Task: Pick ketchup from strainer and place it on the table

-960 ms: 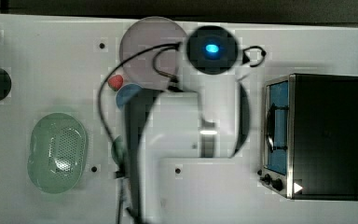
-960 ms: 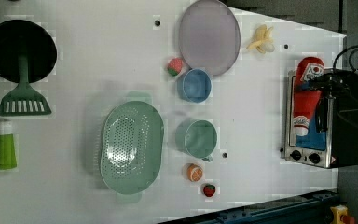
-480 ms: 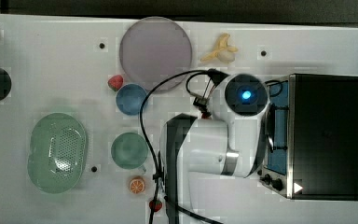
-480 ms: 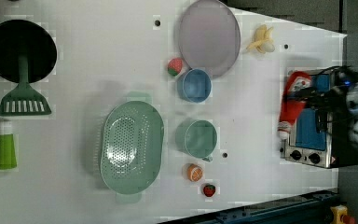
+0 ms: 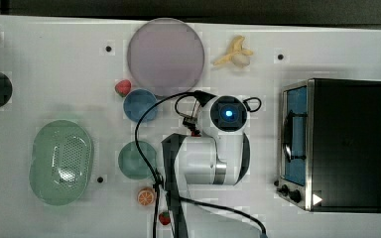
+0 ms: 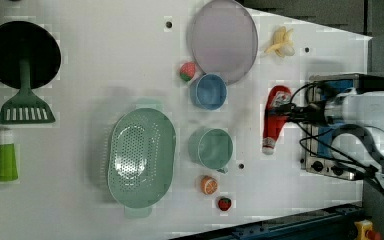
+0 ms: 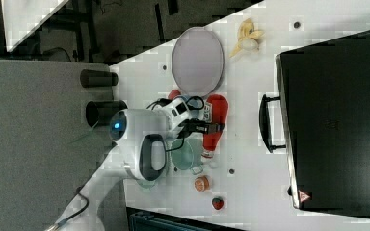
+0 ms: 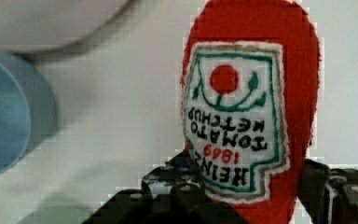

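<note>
The ketchup (image 8: 251, 93), a red bottle with a white label, lies lengthwise between my gripper's (image 8: 247, 186) dark fingers (image 8: 340, 186), which are shut on its body. The left view puts the ketchup (image 6: 274, 120) over the white table (image 6: 105, 75), between the blue cup and the oven, cap toward the left view's bottom. My gripper (image 6: 286, 112) holds it from the left view's right. Whether the bottle touches the table I cannot tell. In the right view the ketchup (image 7: 215, 122) sits beside the green cup. The pale green strainer (image 6: 141, 157) (image 5: 62, 161) stands apart with nothing in it.
A dark toaster oven (image 5: 337, 144) fills the top view's right. A lilac plate (image 6: 223, 40), blue cup (image 6: 208, 91), green cup (image 6: 211, 148), banana (image 6: 281, 42), strawberries (image 6: 187, 71), orange slice (image 6: 209, 184), black pan (image 6: 22, 52), green spatula (image 6: 26, 107) and green bottle (image 6: 4, 155) lie around.
The arm has lowered the ketchup toward the table near the cups. The grip has stayed the same.
</note>
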